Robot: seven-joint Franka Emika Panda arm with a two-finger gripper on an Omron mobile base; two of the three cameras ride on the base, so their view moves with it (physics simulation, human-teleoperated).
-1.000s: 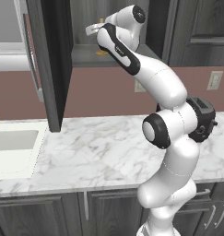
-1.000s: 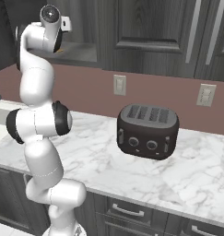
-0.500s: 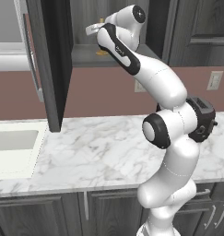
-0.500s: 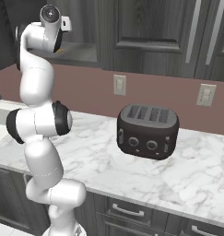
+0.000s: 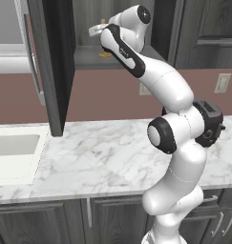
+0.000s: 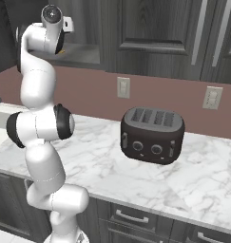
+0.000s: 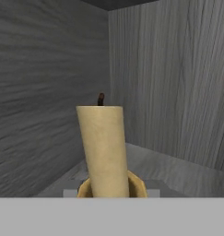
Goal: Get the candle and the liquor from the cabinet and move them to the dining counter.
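I compare with a second ago: arm and base haven't shifted, but the candle's top has moved a little left in the left base view; the fingers I can't see from here. In the hand view the candle [image 7: 103,150] leans to the left, dead centre and very close, wick on top, brass cup of its holder just above the bottom band, on the shelf floor of the cabinet [image 7: 168,83] near the back corner. Whether the fingers are spread or already pinching the candle, I can't tell. My read: we're at the grasp step for item one; nothing is on the dining counter yet. The liquor I don't spot. Pose: arm stretched up and forward from the base, elbow high, wrist inside the open cabinet [image 5: 55,66], above the marble worktop [image 5: 98,157]. Toaster [image 6: 152,135] sits well apart to the right.
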